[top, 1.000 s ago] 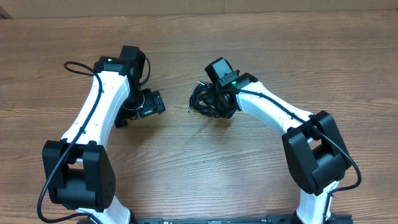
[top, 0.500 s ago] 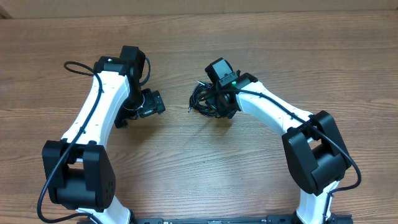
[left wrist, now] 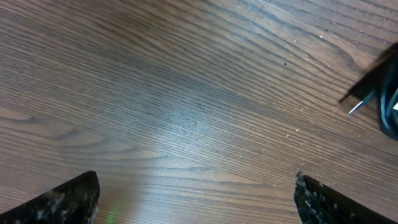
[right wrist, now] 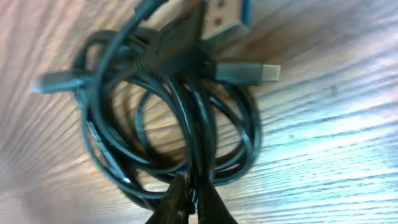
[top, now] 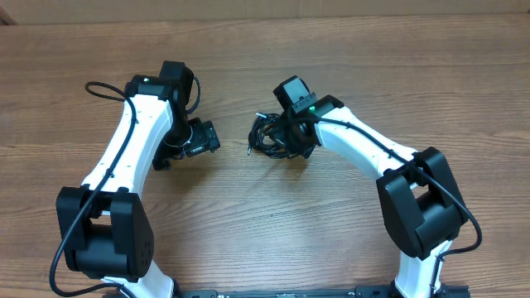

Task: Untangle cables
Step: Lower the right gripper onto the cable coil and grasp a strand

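Note:
The cables [top: 265, 135] lie as one tangled black coil on the wooden table, just left of my right gripper [top: 287, 137]. In the right wrist view the coil [right wrist: 118, 124] fills the frame with plug ends [right wrist: 261, 72] sticking out at the top. My right gripper [right wrist: 194, 186] is shut on a few cable strands at the coil's near side. My left gripper [top: 209, 137] hovers to the left of the coil and apart from it. In the left wrist view it [left wrist: 194, 182] is open over bare wood, and a cable plug end [left wrist: 364, 93] shows at the right edge.
The wooden table [top: 265, 223] runs across the whole view. Both arm bases [top: 108, 240] stand at the front edge, left and right. A black arm lead [top: 103, 86] loops out beside the left arm.
My right gripper has shut on strands of the coil, and the coil has shifted slightly to the left. The left arm has not moved.

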`<state>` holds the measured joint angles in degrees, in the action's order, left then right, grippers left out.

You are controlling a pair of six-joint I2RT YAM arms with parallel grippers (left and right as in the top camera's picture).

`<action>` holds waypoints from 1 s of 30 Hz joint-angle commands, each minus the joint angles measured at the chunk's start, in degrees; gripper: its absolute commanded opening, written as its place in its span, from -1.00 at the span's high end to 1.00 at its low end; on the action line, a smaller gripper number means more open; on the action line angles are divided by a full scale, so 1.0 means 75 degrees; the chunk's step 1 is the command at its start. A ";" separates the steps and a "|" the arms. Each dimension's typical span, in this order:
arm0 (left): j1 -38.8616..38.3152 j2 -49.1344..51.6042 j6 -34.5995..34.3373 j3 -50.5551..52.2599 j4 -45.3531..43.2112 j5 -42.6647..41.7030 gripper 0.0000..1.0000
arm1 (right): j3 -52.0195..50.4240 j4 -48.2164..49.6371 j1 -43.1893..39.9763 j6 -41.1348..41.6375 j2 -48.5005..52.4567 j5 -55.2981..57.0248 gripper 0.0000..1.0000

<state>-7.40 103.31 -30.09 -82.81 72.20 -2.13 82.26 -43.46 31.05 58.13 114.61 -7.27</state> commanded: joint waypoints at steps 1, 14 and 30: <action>-0.0017 0.0055 -0.0108 -0.0117 -0.0041 -0.0297 -0.99 | 0.0921 -0.0347 -0.0216 -0.1346 -0.0682 -0.0831 0.93; -0.0017 0.0055 -0.0096 -0.0117 0.0239 -0.1521 -0.99 | 0.1990 -0.0428 -0.0236 -0.2535 -0.2882 -0.2209 0.92; -0.0017 0.0055 -0.0105 -0.0117 0.0006 -0.1440 -0.99 | 0.1172 -0.1437 -0.0157 -0.1556 -0.0953 -0.0242 -0.49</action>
<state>-7.40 103.31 -30.11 -82.83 72.25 -12.05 91.96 -55.33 29.56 43.81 102.74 -10.20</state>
